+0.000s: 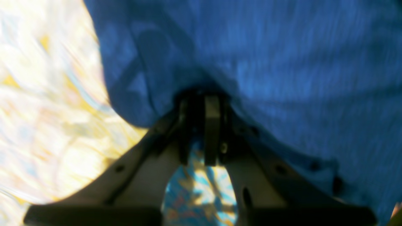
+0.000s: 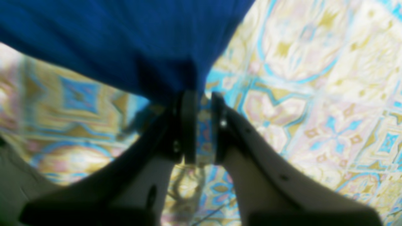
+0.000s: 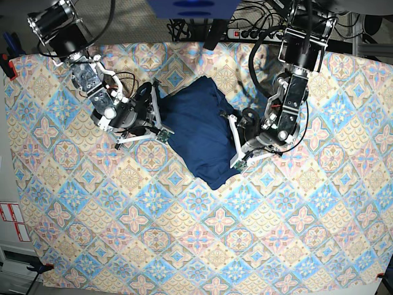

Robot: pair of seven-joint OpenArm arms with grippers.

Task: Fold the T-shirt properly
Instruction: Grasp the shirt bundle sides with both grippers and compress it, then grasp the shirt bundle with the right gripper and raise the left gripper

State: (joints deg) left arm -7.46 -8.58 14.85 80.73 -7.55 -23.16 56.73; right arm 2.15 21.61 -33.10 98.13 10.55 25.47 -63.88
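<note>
The T-shirt (image 3: 196,132) is a dark navy bundle lying partly folded in the middle of the table in the base view. My left gripper (image 3: 234,142) sits at its right edge, and in the left wrist view the gripper (image 1: 200,100) is shut on the T-shirt (image 1: 282,62), whose fabric drapes over the fingertips. My right gripper (image 3: 161,120) sits at the shirt's left edge. Seen from the right wrist, this gripper (image 2: 201,94) pinches the T-shirt (image 2: 125,40) at its tips, with a narrow gap lower between the fingers (image 2: 188,125).
A pastel tile-patterned tablecloth (image 3: 184,246) covers the whole table. Cables and a black device (image 3: 258,31) lie at the front left corner. A red clamp (image 3: 6,64) holds the cloth at the left edge.
</note>
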